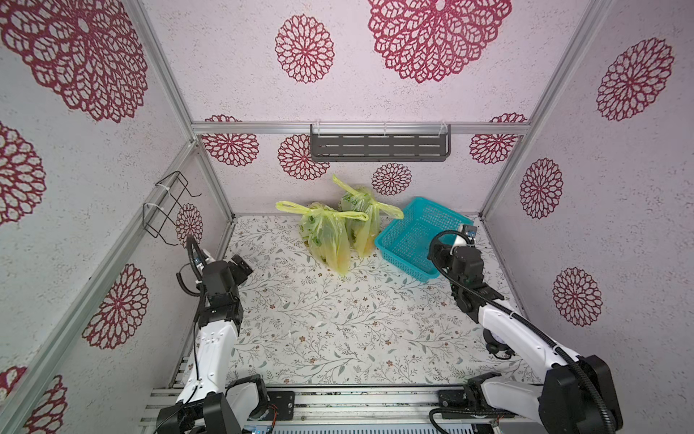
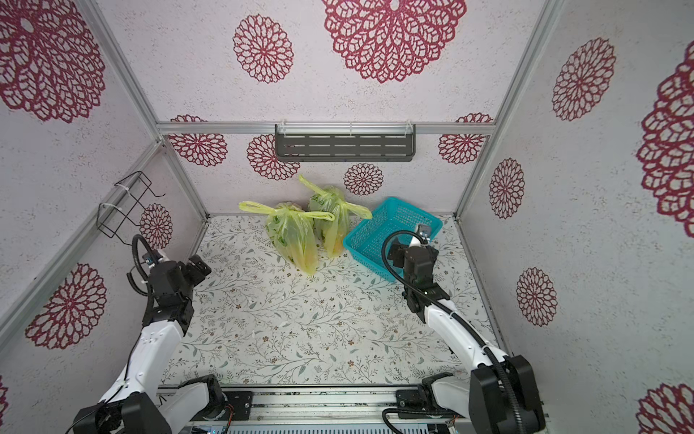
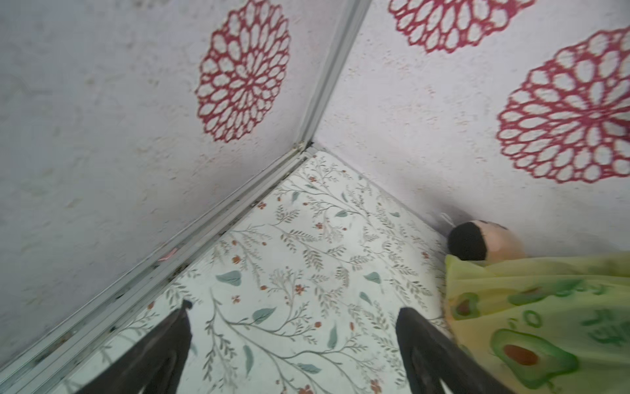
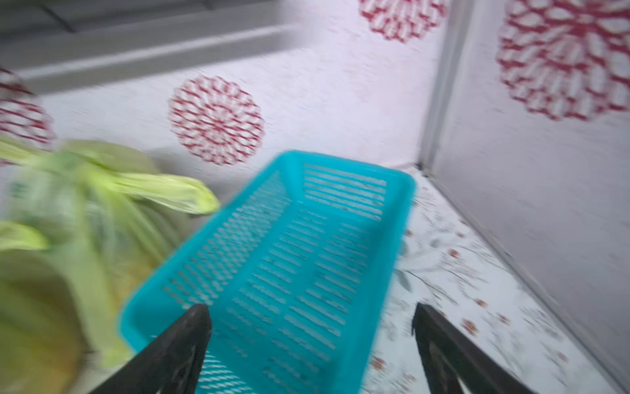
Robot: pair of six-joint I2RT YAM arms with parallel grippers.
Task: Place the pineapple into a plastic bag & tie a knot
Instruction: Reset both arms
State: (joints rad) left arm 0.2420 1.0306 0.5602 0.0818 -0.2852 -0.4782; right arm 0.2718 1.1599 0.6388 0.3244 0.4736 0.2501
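Open floral surface (image 1: 338, 323) lies in front. Both jaws gape, empty: the left end effector (image 3: 295, 307) by the left wall rail, the right end effector (image 4: 312, 306) over the perforated teal basket (image 1: 407, 240). The knotted, translucent front bag (image 1: 326, 240) and rear bag (image 1: 358, 221) crowd the back wall. The pineapple is probably inside one, hidden.

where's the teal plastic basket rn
In both top views the teal plastic basket sits back right on the table, just right of the yellow-green plastic bags.
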